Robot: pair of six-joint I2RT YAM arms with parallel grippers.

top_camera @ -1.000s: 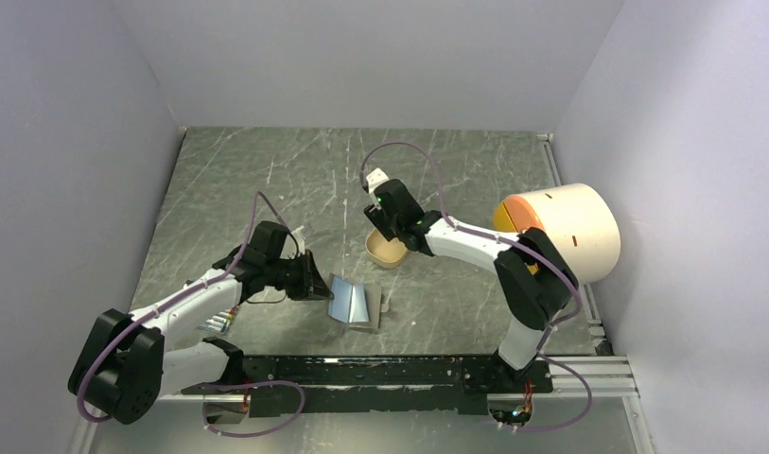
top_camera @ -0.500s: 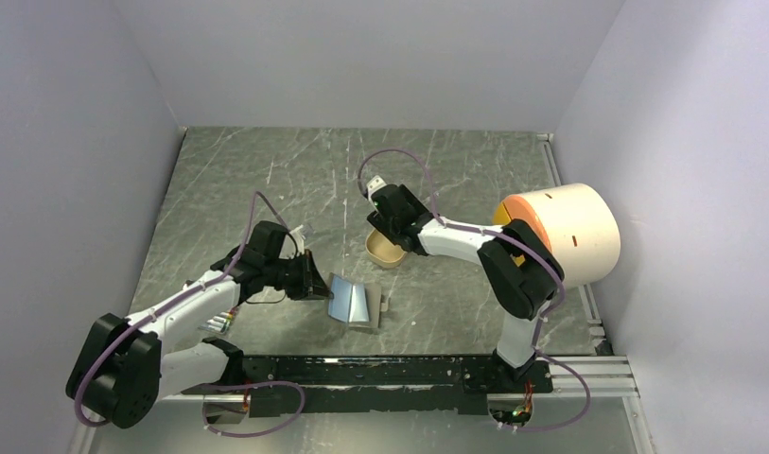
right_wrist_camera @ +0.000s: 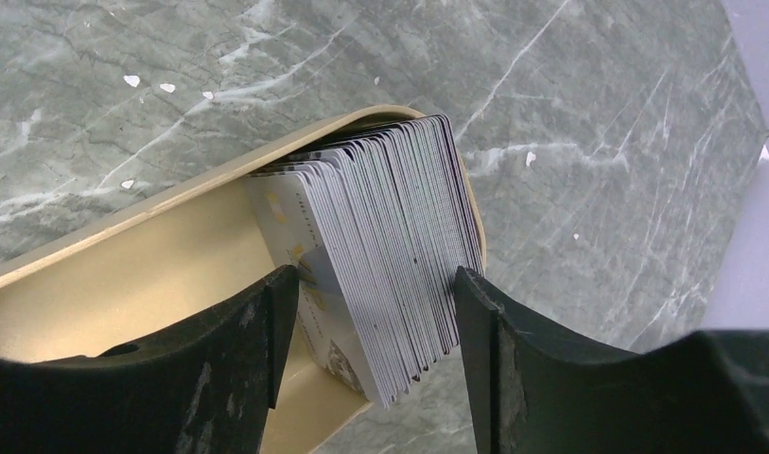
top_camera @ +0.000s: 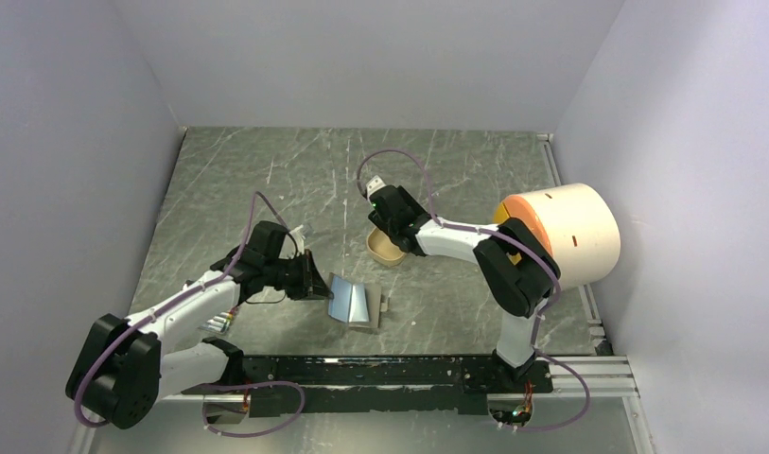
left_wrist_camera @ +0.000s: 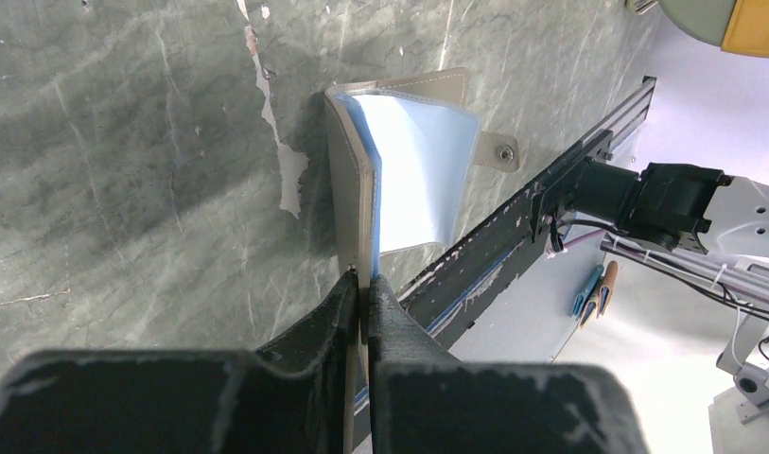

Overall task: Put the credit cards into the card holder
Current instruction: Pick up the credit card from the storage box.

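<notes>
Left gripper (left_wrist_camera: 364,284) is clamped tight on the near edge of the wallet (left_wrist_camera: 357,189), with that flap upright. The other flap lies on the table (left_wrist_camera: 125,142), blue inside showing, snap tab out to the side. Right gripper (right_wrist_camera: 373,284) has its jaws apart, straddling the cards (right_wrist_camera: 390,236), which are stacked on edge and leaning in the tan tray (right_wrist_camera: 125,274). Can't tell if the pads touch the stack. Tray sits apart from the wallet, farther back.

Credit cards (right_wrist_camera: 380,255) stacked in tray (right_wrist_camera: 125,274), behind card holder (top_camera: 352,305)
</notes>
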